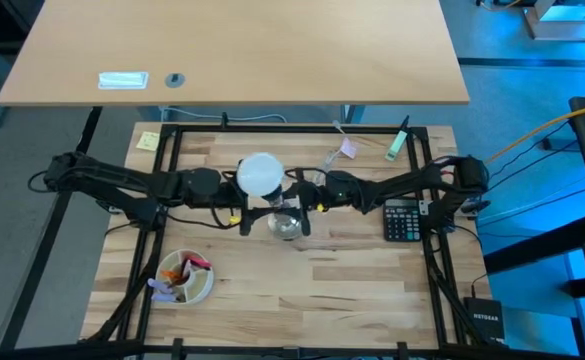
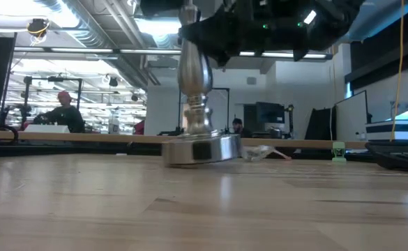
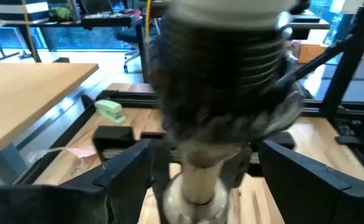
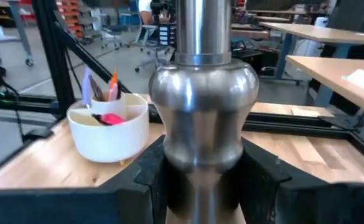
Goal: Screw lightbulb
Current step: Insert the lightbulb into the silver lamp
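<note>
Seating looks under way but unfinished: the lightbulb, at eleven o'clock of table centre, is sitting over the stand, the left gripper seemingly gripping its base while the right gripper is clamping the stand's stem.

"NETGEAR", seemingly, on black box

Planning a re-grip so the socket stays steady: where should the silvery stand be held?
Grip the stand on its narrow stem just below the round bulge, from the side, level with the table. The right gripper already holds it there; the bulge stops upward slip.
</note>
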